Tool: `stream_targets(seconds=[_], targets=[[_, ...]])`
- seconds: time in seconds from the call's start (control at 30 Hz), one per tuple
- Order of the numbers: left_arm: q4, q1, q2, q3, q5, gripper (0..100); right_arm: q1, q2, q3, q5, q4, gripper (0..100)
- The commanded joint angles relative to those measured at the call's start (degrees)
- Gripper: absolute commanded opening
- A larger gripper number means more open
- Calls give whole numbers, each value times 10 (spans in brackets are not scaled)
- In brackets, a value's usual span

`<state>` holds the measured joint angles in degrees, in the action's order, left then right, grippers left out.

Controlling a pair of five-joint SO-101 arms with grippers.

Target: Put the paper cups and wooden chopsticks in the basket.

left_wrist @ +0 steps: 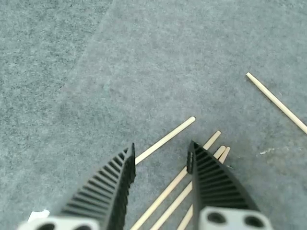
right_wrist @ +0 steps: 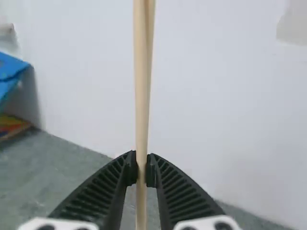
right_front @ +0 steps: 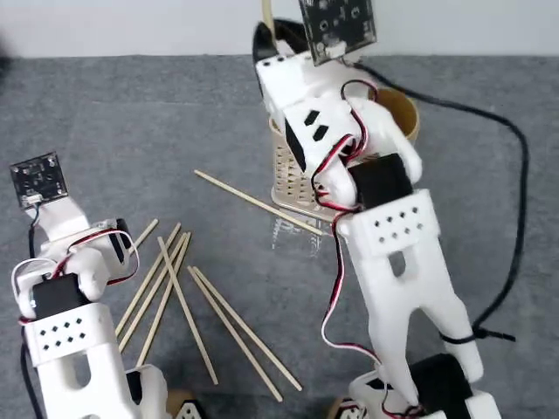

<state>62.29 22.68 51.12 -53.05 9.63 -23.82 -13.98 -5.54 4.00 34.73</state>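
Note:
My right gripper (right_wrist: 141,167) is shut on two wooden chopsticks (right_wrist: 143,72) that stand upright before a white wall. From above, that gripper (right_front: 266,44) is over the far side of the beige slotted basket (right_front: 293,179), and the chopsticks stick up past it. A tan paper cup (right_front: 400,112) shows behind the right arm, next to the basket. My left gripper (left_wrist: 162,146) is open just above the ends of several loose chopsticks (left_wrist: 168,139) on the grey mat. In the high view it (right_front: 120,237) sits at the left of the chopstick pile (right_front: 175,288).
One chopstick (right_front: 258,202) lies slanted in front of the basket. Two more (right_front: 240,332) lie toward the near edge between the arms. A black cable (right_front: 515,175) loops on the right. Bare grey mat (right_front: 131,122) stretches to the far left.

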Motion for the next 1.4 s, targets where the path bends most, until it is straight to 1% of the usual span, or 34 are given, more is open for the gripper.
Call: stream_targets(seconds=[0.0, 0.07, 0.13, 0.27, 0.33, 0.4, 0.5, 0.57, 0.7, 0.8, 0.87, 0.9, 0.97, 1.03, 1.1, 1.2, 1.27, 1.37], targets=[[-16, 1, 15, 3, -1, 174, 37, -7, 86, -4, -111, 9], [-16, 1, 15, 3, -1, 174, 52, -7, 137, -4, -159, 9], [-16, 1, 15, 3, -1, 174, 59, -7, 173, -4, -180, 9], [-16, 0, 15, 3, -1, 174, 58, -2, 207, -3, -160, 11], [-15, -1, 15, 3, -1, 174, 55, -1, 207, 11, -121, 26], [-13, -2, 15, 3, -1, 174, 51, -7, 206, 25, -95, 74], [-13, -2, 15, 3, -1, 174, 47, -25, 206, 25, -71, 151], [-13, -2, 15, 3, -1, 175, 45, -53, 206, 25, -45, 178], [-13, -2, 15, 3, -2, 175, 27, -137, 207, 25, 26, 163], [-12, 1, 15, 7, -7, 175, 9, -192, 209, 25, 121, 98], [-11, 1, 12, 7, -40, 174, -5, -218, 210, 25, 196, 20], [-6, -1, 11, 7, -63, 174, -9, -225, 211, 25, 233, 1], [11, -4, 11, 9, -98, 174, -14, -230, 225, 24, 298, 24], [26, -12, 10, 15, -131, 174, -17, -230, 256, 24, 331, 6], [50, -21, 10, 21, -168, 174, -19, -230, 309, 24, 332, 10], [97, -30, 10, 43, -197, 174, -20, -230, 391, 22, 306, 9], [128, -30, 9, 60, -211, 173, -20, -232, 441, 3, 277, 9], [178, -37, -22, 95, -260, 173, -20, -231, 503, -26, 228, 9]])
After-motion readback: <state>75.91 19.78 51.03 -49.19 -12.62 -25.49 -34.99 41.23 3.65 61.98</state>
